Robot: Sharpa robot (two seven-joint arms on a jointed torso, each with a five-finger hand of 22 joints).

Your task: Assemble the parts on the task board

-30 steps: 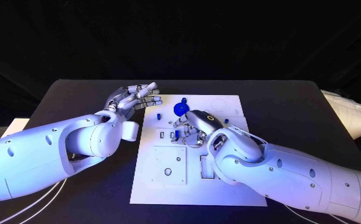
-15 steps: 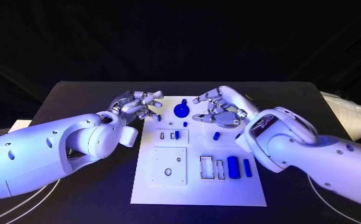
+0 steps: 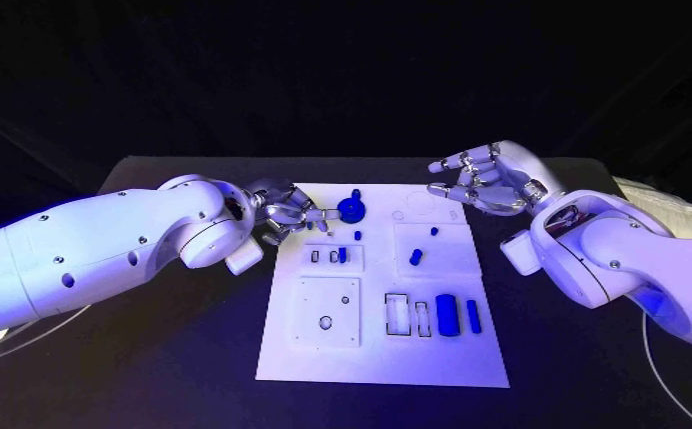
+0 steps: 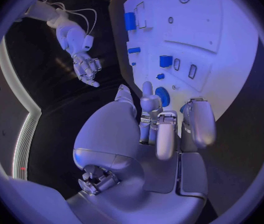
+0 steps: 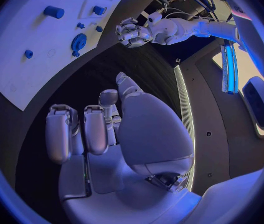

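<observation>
The white task board [image 3: 329,349] lies in the middle of the black table. On its far part stands a round blue disc [image 3: 351,213] with small blue parts [image 3: 415,257] near it. A blue cylinder [image 3: 446,312] and a blue bar [image 3: 473,317] lie at its near right. My left hand [image 3: 293,212] hovers at the board's left edge, just left of the disc, fingers curled in and holding nothing. The left wrist view shows its fingers [image 4: 163,132] short of the disc [image 4: 162,96]. My right hand [image 3: 490,181] is raised off the board's far right corner, fingers apart and empty.
White plates with slots [image 3: 326,313] cover the board's near left. Bare black table lies on both sides of the board. In the right wrist view my own right hand [image 5: 101,129] is over dark table beside the board [image 5: 20,79], with the left hand [image 5: 134,34] beyond.
My right hand has lifted off the board's middle and swung out to its far right corner. My left hand has come in towards the blue disc and curled its fingers.
</observation>
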